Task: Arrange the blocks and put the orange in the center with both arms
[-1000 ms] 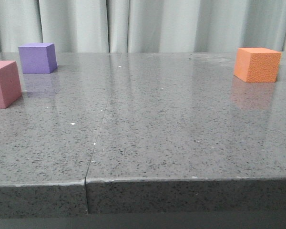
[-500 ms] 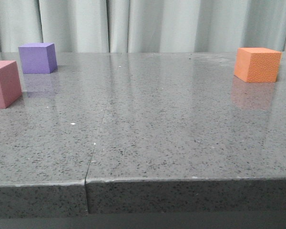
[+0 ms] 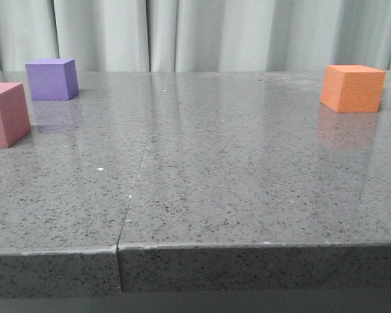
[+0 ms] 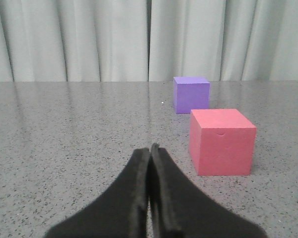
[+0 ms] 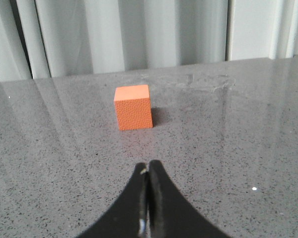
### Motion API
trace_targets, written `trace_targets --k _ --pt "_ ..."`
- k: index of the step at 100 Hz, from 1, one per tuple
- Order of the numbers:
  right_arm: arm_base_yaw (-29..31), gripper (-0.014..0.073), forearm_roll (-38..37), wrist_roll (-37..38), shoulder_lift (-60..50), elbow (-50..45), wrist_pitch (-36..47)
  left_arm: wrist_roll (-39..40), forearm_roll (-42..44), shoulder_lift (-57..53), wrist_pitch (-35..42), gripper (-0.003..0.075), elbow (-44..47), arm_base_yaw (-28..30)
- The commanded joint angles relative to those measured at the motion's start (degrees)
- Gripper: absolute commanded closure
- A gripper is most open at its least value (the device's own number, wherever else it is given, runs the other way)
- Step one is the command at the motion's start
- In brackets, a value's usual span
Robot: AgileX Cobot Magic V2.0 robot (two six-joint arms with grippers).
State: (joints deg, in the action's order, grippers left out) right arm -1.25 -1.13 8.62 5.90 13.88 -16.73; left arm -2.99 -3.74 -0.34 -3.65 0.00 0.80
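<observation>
Cubes: three total – one orange cube point(image 3: 352, 88), one purple cube point(image 3: 51, 79), one pink cube point(image 3: 6, 114), partly cut off at frame edge. Grippers: two – left gripper point(image 4: 150, 150), right gripper point(image 5: 148, 167).

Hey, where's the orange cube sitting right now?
In the front view the orange cube sits alone at the far right of the grey table, well apart from the purple cube and pink cube at the far left.

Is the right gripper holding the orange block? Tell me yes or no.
No, the right gripper is shut on nothing, and the orange block sits apart on the table.
</observation>
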Motion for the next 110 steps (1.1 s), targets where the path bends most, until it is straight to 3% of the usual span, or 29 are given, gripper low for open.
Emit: trace_targets --k 1,61,68,75,94,97,110 --pt "0.4 0.0662 0.0 -0.1 4.7 5.8 0.4 0.5 -0.2 -1.6 4.5 0.0741 2.3 0.1" --pt "0.3 0.0638 0.0 -0.9 41.7 35.2 -18.2 0.5 -0.2 -1.6 4.5 0.0741 2.3 0.1" --pt "0.3 0.0569 0.0 -0.9 45.7 38.0 -19.2 0.5 -0.2 -1.6 4.5 0.0741 2.3 0.1" --pt "0.3 0.0442 0.0 -0.9 49.4 40.5 -19.7 0.5 -0.2 -1.6 4.5 0.0741 2.3 0.1" --pt "0.3 -0.0045 0.0 -0.9 57.5 47.2 -20.4 0.5 -0.2 -1.6 4.5 0.0741 2.3 0.1" --pt "0.3 -0.0076 0.0 -0.9 58.6 48.2 -20.6 0.5 -0.2 -1.6 4.5 0.0741 2.3 0.1" --pt "0.2 -0.0035 0.0 -0.9 64.2 54.2 -23.9 0.5 -0.2 -1.6 4.5 0.0741 2.3 0.1"
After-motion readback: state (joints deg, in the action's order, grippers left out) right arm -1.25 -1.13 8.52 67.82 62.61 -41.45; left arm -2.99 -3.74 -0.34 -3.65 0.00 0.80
